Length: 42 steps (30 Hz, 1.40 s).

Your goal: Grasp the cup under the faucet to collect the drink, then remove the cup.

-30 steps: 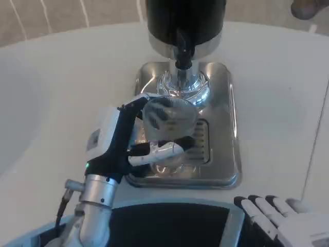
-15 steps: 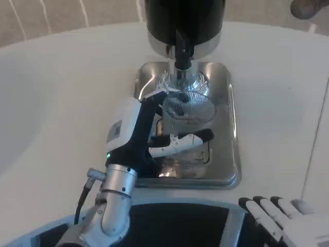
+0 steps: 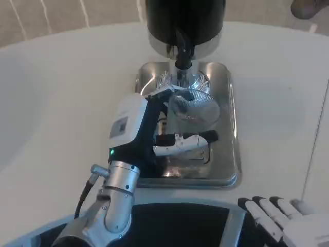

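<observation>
Gripping the cup (image 3: 191,110) (clear plastic), left hand (image 3: 149,131) under the faucet (image 3: 182,51).

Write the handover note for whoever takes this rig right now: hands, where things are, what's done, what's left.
Left hand: holds the clear cup from the side, fingers wrapped around its front.
Right hand: rests at the lower right near the table edge, fingers apart, holding nothing.
Cup: upright over the metal drip tray, just in front of and below the black faucet of the drink dispenser.
Done: cup grasped and brought to the faucet.
Left: collect the drink (I cannot tell whether any liquid is in the cup yet), then take the cup away from the tray.
</observation>
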Available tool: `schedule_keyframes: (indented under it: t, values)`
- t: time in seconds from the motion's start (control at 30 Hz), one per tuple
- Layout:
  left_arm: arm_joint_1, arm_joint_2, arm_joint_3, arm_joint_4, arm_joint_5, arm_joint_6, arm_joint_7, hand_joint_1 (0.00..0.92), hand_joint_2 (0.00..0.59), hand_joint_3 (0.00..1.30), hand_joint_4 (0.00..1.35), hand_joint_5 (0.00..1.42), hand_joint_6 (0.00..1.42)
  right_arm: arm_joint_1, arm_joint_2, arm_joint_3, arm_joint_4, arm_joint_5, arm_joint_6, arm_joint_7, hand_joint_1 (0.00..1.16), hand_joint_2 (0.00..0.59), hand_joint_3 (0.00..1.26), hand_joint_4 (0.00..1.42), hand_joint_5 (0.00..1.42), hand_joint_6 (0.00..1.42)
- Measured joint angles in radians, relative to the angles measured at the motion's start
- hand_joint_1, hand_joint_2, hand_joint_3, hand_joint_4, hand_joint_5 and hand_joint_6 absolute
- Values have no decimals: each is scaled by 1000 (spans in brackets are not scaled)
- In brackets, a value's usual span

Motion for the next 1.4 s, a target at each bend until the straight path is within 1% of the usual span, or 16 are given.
schedule_keyframes:
  t: [0.07, 0.17, 0.27, 0.3, 0.33, 0.37, 0.4, 0.53, 0.57, 0.63, 0.8, 0.97, 1.4]
  values:
    - [-3, 2, -13, 0, 8, 16, 11, 327, 59, 500, 403, 731, 1114, 0, 0, -1, 0, 1, -2, 1, 181, 540, 0, 0, 0, 0]
    - [-2, 5, -23, 3, 15, 33, 12, 311, 64, 461, 358, 656, 990, 0, 0, -1, 0, 1, -2, 6, 179, 539, 0, 0, 0, 0]
    - [-2, 6, -24, 8, 14, 46, 11, 294, 64, 422, 286, 547, 820, 0, 0, -1, 0, 1, -2, 8, 177, 539, 0, 0, 0, 0]
    - [-2, 6, -24, 8, 14, 47, 11, 288, 62, 399, 253, 485, 707, 0, 0, -1, 0, 1, -1, 9, 176, 539, 0, 0, 0, 0]
    - [-2, 6, -24, 8, 14, 47, 10, 286, 62, 391, 234, 446, 632, 0, 0, -1, 0, 1, -1, 9, 175, 539, 0, 0, 0, 0]
    - [-2, 6, -25, 8, 14, 50, 9, 284, 62, 380, 211, 415, 573, 0, 0, -1, 0, 1, -1, 9, 175, 538, 0, 0, 0, 0]
    - [-2, 6, -25, 8, 14, 52, 7, 284, 62, 376, 197, 405, 545, 0, 0, -1, 0, 1, -1, 9, 174, 538, 0, 0, 0, 0]
    - [-2, 6, -27, 8, 15, 62, 4, 274, 65, 367, 191, 401, 515, 0, 0, 2, 0, 1, 0, 12, 172, 538, 0, 0, 0, 0]
    - [-2, 7, -28, 8, 15, 62, 4, 269, 57, 357, 189, 395, 501, 0, 0, 3, 0, 1, 1, 14, 172, 538, 0, 0, 0, 0]
    - [-2, 8, -29, 8, 15, 62, 4, 255, 55, 325, 156, 372, 422, 0, 0, 4, 0, 1, 3, 15, 171, 538, 0, 0, 0, 0]
    - [-2, 22, -30, 7, 16, 62, 4, 232, 52, 280, 114, 320, 364, -1, 0, 8, 0, 1, 15, 16, 169, 538, 0, 0, 0, 0]
    - [-2, 37, -31, 1, 16, 62, -1, 224, 42, 236, 92, 305, 339, -1, 0, 12, 0, 1, 16, 16, 169, 537, 0, 0, 0, 0]
    - [16, 80, -31, -28, 16, 44, -18, 213, 44, 224, 87, 304, 340, 1, 1, 22, 0, 1, 13, 14, 180, 532, 0, 0, 0, 0]
